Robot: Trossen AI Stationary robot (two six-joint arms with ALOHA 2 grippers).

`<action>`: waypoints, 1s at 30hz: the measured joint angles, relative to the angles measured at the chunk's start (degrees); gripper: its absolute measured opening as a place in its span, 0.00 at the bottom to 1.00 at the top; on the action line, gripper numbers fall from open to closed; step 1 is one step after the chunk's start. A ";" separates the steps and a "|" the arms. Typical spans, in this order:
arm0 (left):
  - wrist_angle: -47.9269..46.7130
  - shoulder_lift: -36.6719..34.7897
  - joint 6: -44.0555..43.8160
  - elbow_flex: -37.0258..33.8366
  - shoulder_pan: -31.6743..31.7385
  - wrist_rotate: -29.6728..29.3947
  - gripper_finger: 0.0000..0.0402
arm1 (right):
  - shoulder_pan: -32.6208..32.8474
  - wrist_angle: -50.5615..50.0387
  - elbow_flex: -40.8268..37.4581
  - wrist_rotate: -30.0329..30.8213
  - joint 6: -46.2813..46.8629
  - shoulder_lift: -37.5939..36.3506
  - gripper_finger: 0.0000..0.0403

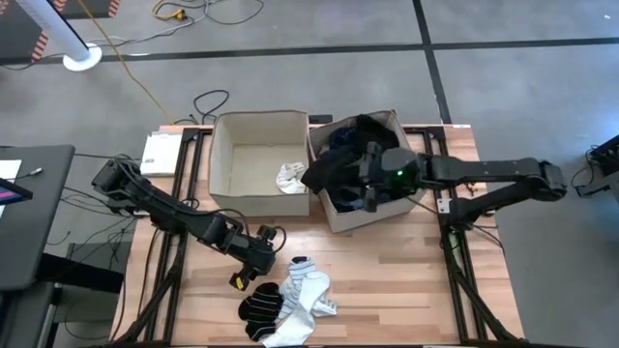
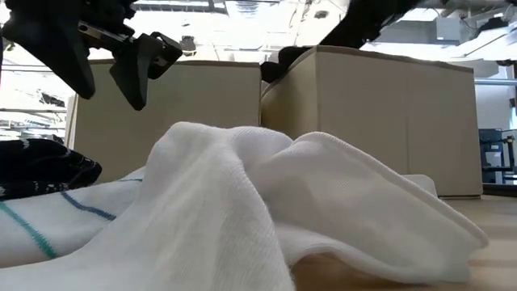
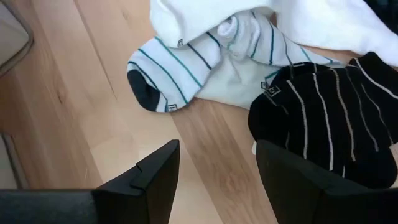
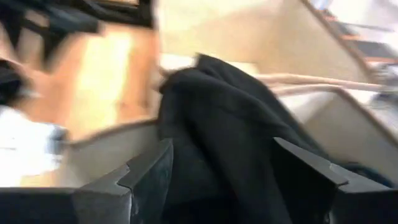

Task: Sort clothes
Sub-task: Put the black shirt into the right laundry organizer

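Our right claw (image 1: 372,188) hangs over the right bin (image 1: 406,211), and its fingers are apart with nothing pinched between them. A black piece (image 1: 329,172), just let go, is dropping into the right bin, with one end passing over the wall next to the left one. We think this is the risky bit: if our claw lifts and snags the cloth, the black piece could slide over into the left bin (image 1: 232,135), where only a small white piece (image 1: 290,177) lies. It could also tug the soft bin wall along.

Our left claw (image 1: 253,259) hovers low over the table (image 1: 387,280), just beside the sock pile. Its fingers are apart too and hold nothing. The pile has black striped socks (image 3: 329,118) and white striped socks (image 3: 186,62), and they touch and overlap. If we close on the pile now, we may pick up two kinds at once, and then a sock lands in the wrong bin.

The pile sits near the front edge of the table, so a push could knock a sock off to the floor. There is bare wood between the pile and the bins, which gives our left arm room to lift and carry. The two bins touch each other, so there is no gap to reach between them.
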 joint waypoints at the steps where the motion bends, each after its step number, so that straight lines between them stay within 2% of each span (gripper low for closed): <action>1: -0.01 0.00 -0.17 0.00 -0.02 0.00 0.52 | 0.15 0.47 0.02 2.99 -1.01 1.07 0.70; 3: -0.02 0.00 -0.27 0.00 -0.02 0.02 0.52 | -0.22 0.52 0.06 7.44 -2.24 3.09 0.70; 9: 0.05 0.00 -0.22 0.00 -0.02 0.00 0.52 | -3.02 2.46 0.07 7.94 -2.41 9.50 0.70; 12: 0.34 0.00 0.19 0.00 -0.02 0.00 0.52 | -4.56 2.39 0.08 9.42 -2.39 12.55 0.64; 15: 0.31 0.00 0.19 0.00 -0.02 0.00 0.52 | -5.81 2.53 0.10 12.24 -2.43 15.04 0.47; 19: 0.20 0.00 0.15 0.00 -0.02 0.00 0.52 | -6.87 1.35 0.14 12.59 -3.81 16.87 0.10; 20: 0.15 0.00 0.15 0.00 -0.02 0.00 0.52 | -7.17 1.01 0.14 12.60 -3.74 17.12 0.06; 22: 0.12 0.00 0.15 0.00 -0.02 0.00 0.52 | -8.17 0.67 0.16 12.58 -2.11 17.24 0.05; 24: 0.06 0.00 0.19 0.00 -0.02 0.00 0.52 | -10.00 -1.60 0.20 10.32 0.36 17.21 0.04; 30: 0.21 0.00 0.85 0.00 0.00 0.00 0.52 | -17.13 -8.80 0.36 -3.17 8.71 19.42 0.03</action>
